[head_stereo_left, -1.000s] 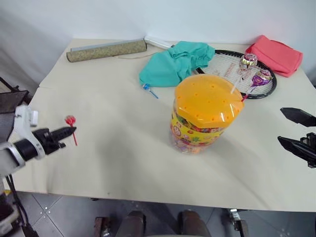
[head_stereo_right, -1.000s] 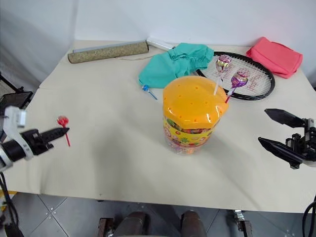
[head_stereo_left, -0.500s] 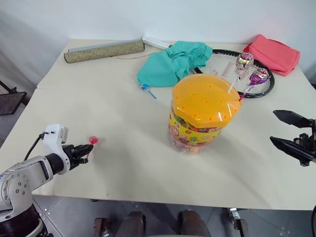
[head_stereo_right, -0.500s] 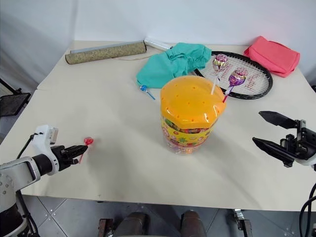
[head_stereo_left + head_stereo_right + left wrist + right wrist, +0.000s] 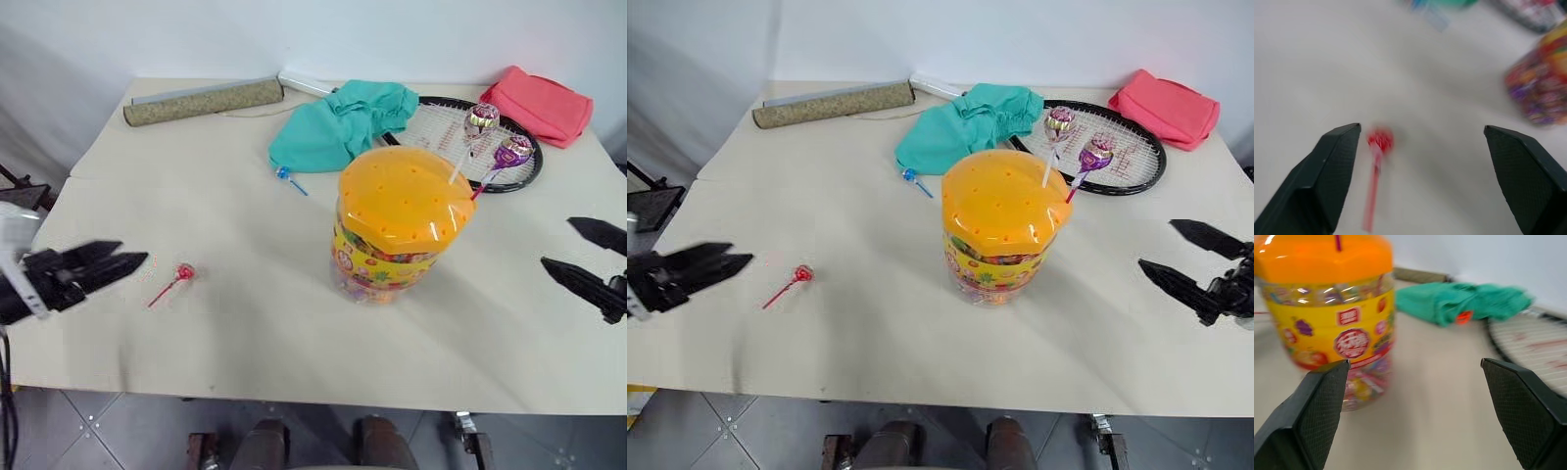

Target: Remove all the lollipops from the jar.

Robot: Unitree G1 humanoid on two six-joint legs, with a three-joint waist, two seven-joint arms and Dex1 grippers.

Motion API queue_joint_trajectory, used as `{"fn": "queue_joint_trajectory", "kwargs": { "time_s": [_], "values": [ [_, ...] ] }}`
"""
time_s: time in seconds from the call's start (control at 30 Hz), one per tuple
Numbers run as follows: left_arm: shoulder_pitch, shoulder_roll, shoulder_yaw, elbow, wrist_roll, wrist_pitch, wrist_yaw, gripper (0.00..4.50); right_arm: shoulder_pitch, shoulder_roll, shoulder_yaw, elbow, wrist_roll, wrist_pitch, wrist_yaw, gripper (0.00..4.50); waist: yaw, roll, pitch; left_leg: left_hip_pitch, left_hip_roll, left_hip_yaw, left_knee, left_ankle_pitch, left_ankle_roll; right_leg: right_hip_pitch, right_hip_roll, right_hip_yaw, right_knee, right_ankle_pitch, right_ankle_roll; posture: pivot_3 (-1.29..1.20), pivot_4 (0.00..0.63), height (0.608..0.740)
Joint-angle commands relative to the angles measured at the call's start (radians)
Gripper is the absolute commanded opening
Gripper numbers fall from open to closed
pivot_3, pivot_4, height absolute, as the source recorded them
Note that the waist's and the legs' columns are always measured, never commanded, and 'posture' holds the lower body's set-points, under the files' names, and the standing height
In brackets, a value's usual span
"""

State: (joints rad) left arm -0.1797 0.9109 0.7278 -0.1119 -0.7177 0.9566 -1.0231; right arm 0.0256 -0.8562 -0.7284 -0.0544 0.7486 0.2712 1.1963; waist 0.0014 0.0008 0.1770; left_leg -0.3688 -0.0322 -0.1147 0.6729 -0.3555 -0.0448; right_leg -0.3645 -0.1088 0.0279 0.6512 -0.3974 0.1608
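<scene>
Jaws on both the left gripper (image 5: 125, 264) and right gripper (image 5: 1185, 257) hang open and empty, so 2 lollipops, red (image 5: 183, 272) and blue (image 5: 285, 173), are out on the tabletop (image 5: 245, 323) while the gold (image 5: 482, 117) and purple (image 5: 511, 152) ones are left in the jar (image 5: 397, 230).

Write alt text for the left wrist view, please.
An open robot hand hovers over a pale table, a red lollipop lying on it beside one black finger. The blurred candy jar sits off to one side.

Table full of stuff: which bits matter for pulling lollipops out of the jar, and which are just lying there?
Job:
jar
gold lollipop
purple lollipop
red lollipop
blue lollipop

Lying about:
teal cloth
racket
pink cloth
rolled mat
</scene>
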Motion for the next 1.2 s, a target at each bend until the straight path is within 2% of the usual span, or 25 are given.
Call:
{"fn": "queue_joint_trajectory", "kwargs": {
  "time_s": [0.03, 0.13, 0.3, 0.5, 0.7, 0.87, 0.97, 1.2],
  "values": [
    [-0.228, 0.007, -0.151, 0.018, -0.026, -0.187, -0.116, 4.24, 0.053, 0.026, -0.046, -0.153, 0.023, 0.027, -0.088, 4.50, 0.012, -0.001, 0.000, -0.001, 0.000, -0.001, 0.002, 0.000, 0.000, 0.002, -0.001, -0.006, 0.000, 0.000, 0.000, 0.00, 0.150, 0.740],
    [-0.471, -0.084, -0.344, 0.011, -0.013, -0.311, -0.190, 4.24, 0.047, 0.039, -0.049, -0.321, 0.158, 0.140, -0.219, 4.50, 0.026, -0.001, 0.000, -0.004, 0.001, -0.007, 0.008, 0.001, 0.000, 0.005, -0.003, -0.012, 0.001, 0.001, 0.001, 0.00, 0.150, 0.740],
    [-0.621, -0.180, -0.504, 0.050, -0.009, -0.333, -0.220, 4.37, 0.014, 0.047, -0.016, -0.432, 0.239, 0.217, -0.344, 4.50, -0.002, -0.001, 0.000, -0.003, -0.005, -0.003, 0.006, 0.000, 0.002, 0.007, -0.005, -0.020, 0.003, 0.002, 0.004, 0.00, 0.150, 0.740],
    [-0.619, -0.200, -0.542, 0.114, 0.011, -0.380, -0.246, 4.37, -0.087, 0.022, 0.032, -0.456, 0.364, 0.293, -0.443, 4.50, -0.035, -0.001, 0.000, -0.003, -0.004, -0.002, 0.005, 0.001, 0.003, 0.007, -0.005, -0.021, 0.003, 0.002, 0.004, 0.00, 0.150, 0.740],
    [-0.553, -0.220, -0.540, 0.062, -0.017, -0.365, -0.220, 4.37, -0.226, 0.039, 0.152, -0.409, 0.329, 0.309, -0.531, 4.50, -0.029, -0.001, 0.000, -0.003, -0.004, -0.003, 0.007, 0.001, 0.003, 0.007, -0.005, -0.022, 0.004, 0.002, 0.004, 0.00, 0.150, 0.740],
    [-0.527, -0.222, -0.529, 0.020, -0.032, -0.352, -0.196, 4.37, -0.264, 0.048, 0.219, -0.393, 0.317, 0.320, -0.529, 4.50, -0.021, -0.002, 0.001, -0.004, -0.005, -0.008, 0.008, 0.001, 0.003, 0.007, -0.006, -0.023, 0.004, 0.002, 0.004, 0.00, 0.150, 0.740],
    [-0.515, -0.210, -0.515, 0.009, -0.041, -0.342, -0.186, 4.50, -0.270, 0.052, 0.244, -0.391, 0.316, 0.319, -0.518, 3.94, -0.024, -0.002, 0.001, -0.004, -0.005, -0.008, 0.007, 0.001, 0.003, 0.007, -0.006, -0.023, 0.004, 0.002, 0.004, 0.00, 0.150, 0.740],
    [-0.499, -0.196, -0.504, -0.009, -0.052, -0.336, -0.168, 4.50, -0.275, 0.074, 0.244, -0.379, 0.322, 0.299, -0.487, 1.58, -0.028, -0.002, 0.001, -0.004, -0.005, -0.008, 0.007, 0.001, 0.003, 0.007, -0.005, -0.023, 0.004, 0.002, 0.004, 0.00, 0.150, 0.740]
  ]
}}
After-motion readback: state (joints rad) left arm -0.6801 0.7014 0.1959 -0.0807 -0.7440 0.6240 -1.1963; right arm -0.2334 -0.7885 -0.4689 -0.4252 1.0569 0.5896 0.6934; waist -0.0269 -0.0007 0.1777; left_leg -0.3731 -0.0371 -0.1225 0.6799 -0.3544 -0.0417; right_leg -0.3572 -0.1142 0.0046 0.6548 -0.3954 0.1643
